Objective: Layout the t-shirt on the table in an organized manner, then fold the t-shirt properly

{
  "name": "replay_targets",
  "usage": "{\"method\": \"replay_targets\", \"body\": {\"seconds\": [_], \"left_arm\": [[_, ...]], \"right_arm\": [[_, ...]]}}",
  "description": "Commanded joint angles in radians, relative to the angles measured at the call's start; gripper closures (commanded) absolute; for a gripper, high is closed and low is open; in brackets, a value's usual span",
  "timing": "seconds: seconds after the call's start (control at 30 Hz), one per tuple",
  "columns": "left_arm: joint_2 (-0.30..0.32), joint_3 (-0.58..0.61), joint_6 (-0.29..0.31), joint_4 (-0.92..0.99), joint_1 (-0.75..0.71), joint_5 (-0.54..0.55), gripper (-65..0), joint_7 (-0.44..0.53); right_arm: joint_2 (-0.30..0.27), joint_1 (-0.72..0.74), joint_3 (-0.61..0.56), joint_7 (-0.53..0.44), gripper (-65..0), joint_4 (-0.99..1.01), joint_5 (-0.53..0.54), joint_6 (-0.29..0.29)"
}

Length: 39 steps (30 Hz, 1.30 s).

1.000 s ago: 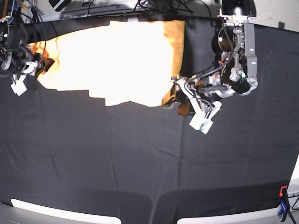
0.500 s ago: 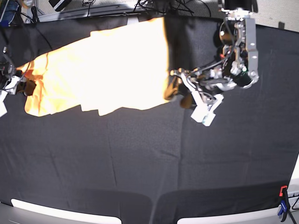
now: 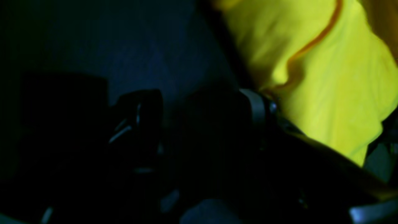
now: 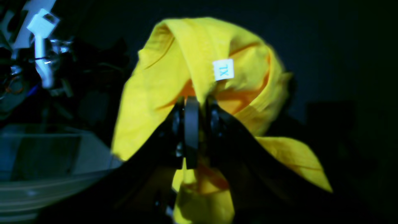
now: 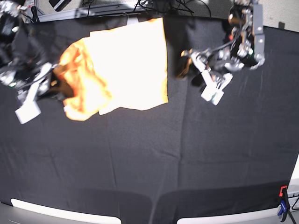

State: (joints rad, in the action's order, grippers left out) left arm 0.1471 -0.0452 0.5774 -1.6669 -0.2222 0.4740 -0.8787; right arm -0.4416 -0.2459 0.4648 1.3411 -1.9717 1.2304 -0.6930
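Note:
The light orange-yellow t-shirt point(image 5: 131, 65) lies on the black table point(image 5: 163, 154) at the back, left of centre, its left end bunched and folded over. My right gripper point(image 5: 57, 84) is shut on that bunched end. In the right wrist view its jaws point(image 4: 196, 102) pinch the cloth point(image 4: 186, 46) just below the collar's white size tag point(image 4: 223, 69). My left gripper point(image 5: 183, 65) hangs a little right of the shirt's right edge, apart from it. In the dark left wrist view its fingers point(image 3: 199, 109) stand apart, with cloth point(image 3: 326, 77) beyond them.
Cables and equipment point(image 5: 140, 5) line the table's back edge. Light grey edge pieces point(image 5: 60, 212) run along the front. A blue and red clamp point(image 5: 283, 205) sits at the front right corner. White blocks hang from both arms point(image 5: 28, 112) point(image 5: 212, 93).
My left gripper has moved right, away from the shirt's right edge. My right gripper has carried the collar end rightward, bunching it over the shirt.

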Motion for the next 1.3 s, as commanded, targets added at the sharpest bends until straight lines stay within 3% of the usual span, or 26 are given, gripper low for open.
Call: {"method": "replay_targets", "body": {"seconds": [0.0,0.13,0.4,0.43,0.53,0.6,0.87,0.97,1.1,1.27], "left_arm": [[0.010,-0.001,0.006,-0.018,0.005,0.025,-33.5,0.026],[0.040,-0.001,0.006,-0.018,-0.018,0.032,-33.5,0.028],[0.055,-0.022,-0.009,-0.018,-0.030,0.032,-33.5,0.028],[0.056,-0.022,-0.009,-0.018,-0.030,0.031,-33.5,0.028],[0.056,-0.022,-0.009,-0.018,-0.030,0.031,-33.5,0.029],[0.056,-0.022,-0.009,-0.018,-0.030,0.031,-33.5,0.028],[0.056,-0.022,-0.009,-0.018,-0.030,0.031,-33.5,0.028],[0.056,-0.022,-0.009,-0.022,-0.030,0.045,-33.5,0.028],[0.056,-0.022,-0.008,-0.053,-0.029,0.106,-33.5,0.030],[0.056,-0.022,-0.008,-0.066,-0.026,0.102,-33.5,0.044]], "right_arm": [[0.000,0.005,-0.011,-0.019,0.0,-0.024,0.023,-0.005],[0.053,-0.007,-0.107,-0.018,0.0,-0.029,0.001,-0.005],[0.143,-0.006,-0.303,-0.059,0.0,-0.029,-0.204,-0.005],[0.154,-0.004,-0.321,-0.073,-2.0,-0.029,-0.233,-0.005],[0.183,-0.004,-0.375,-0.148,-21.6,-0.029,-0.271,-0.005],[0.209,-0.003,-0.410,-0.185,-30.7,-0.029,-0.285,-0.005],[0.267,0.034,-0.541,-0.184,-31.6,-0.029,-0.130,-0.005],[0.266,0.065,-0.530,-0.183,-31.5,-0.029,-0.131,-0.005],[0.254,0.079,-0.397,-0.177,-31.4,-0.040,-0.207,-0.005],[0.135,0.031,-0.196,-0.150,-31.4,-0.071,-0.229,-0.005]]}}
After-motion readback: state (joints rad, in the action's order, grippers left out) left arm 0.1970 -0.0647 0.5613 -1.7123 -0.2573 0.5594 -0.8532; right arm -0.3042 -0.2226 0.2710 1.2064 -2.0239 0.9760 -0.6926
